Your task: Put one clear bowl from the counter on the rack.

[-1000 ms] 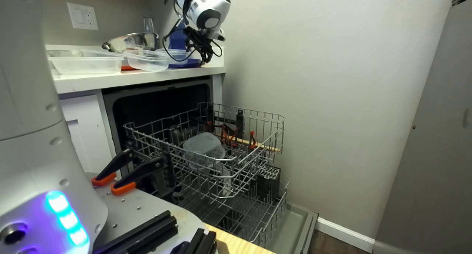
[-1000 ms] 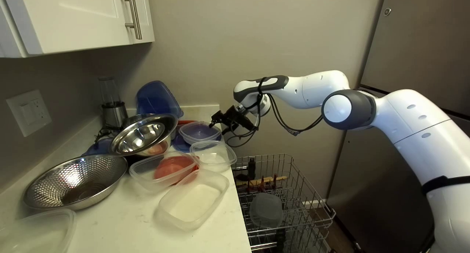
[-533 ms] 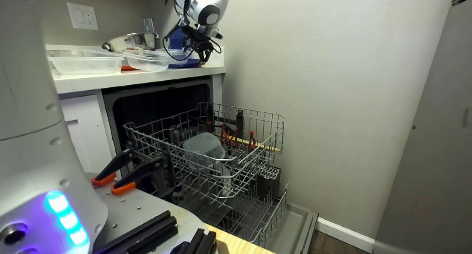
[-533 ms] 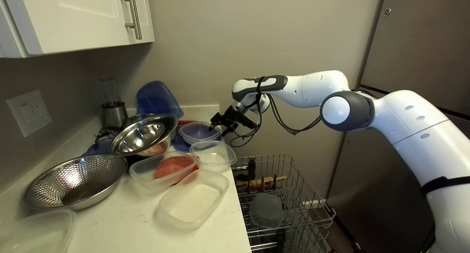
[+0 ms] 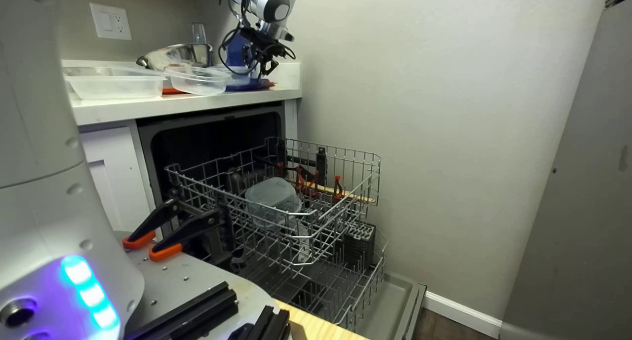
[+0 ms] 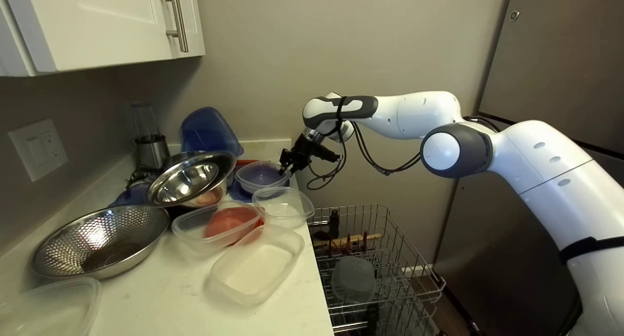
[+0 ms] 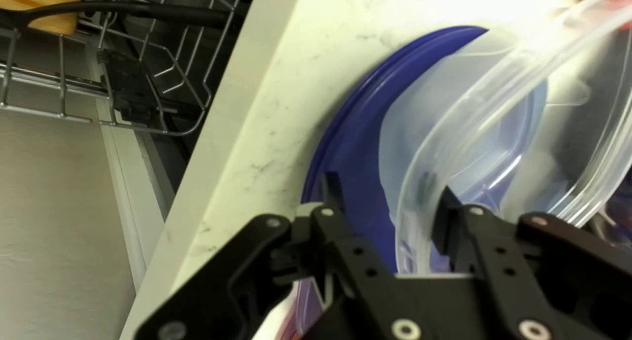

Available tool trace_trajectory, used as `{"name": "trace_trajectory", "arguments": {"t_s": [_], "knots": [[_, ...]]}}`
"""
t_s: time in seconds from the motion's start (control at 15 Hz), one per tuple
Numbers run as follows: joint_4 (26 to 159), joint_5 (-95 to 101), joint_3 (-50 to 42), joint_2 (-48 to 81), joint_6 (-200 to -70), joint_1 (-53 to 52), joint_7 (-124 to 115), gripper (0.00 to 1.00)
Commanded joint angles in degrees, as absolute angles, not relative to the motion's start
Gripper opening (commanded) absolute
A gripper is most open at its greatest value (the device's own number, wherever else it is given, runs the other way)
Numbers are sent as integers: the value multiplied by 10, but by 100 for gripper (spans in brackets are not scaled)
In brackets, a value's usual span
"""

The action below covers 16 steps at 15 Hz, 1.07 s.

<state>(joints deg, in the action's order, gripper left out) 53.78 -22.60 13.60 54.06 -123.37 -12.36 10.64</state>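
Framing the rim of a clear plastic bowl (image 7: 456, 132) between its parted fingers in the wrist view, the Robotiq gripper (image 7: 388, 194) is half open and closing; the rim lies nearer the finger at 3 o'clock, though whether they touch cannot be told. The bowl, at 2 o'clock from the gripper, appears over a dark blue round-edged piece (image 7: 353, 147) on the white counter (image 7: 281, 108). In an exterior view, a rounded see-through tub (image 6: 286, 213) stands at 5 o'clock from the bowl and a steel mixing bowl (image 6: 189, 182) tilts at 9 o'clock. The wire dishwasher rack (image 5: 217, 188), at 10 o'clock in the wrist view, holds a pale blue-grey domed bowl (image 6: 353, 280).
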Motion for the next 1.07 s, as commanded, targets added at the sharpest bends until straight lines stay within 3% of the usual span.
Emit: {"name": "trace_trajectory", "arguments": {"t_s": [0.0, 0.13, 0.27, 1.0], "knots": [[522, -205, 117, 536, -1210, -134, 85, 15], [517, -205, 109, 537, -1209, -137, 86, 2], [514, -206, 104, 538, -1207, -139, 87, 0], [462, -180, 74, 483, -1074, -156, 59, 2]]}}
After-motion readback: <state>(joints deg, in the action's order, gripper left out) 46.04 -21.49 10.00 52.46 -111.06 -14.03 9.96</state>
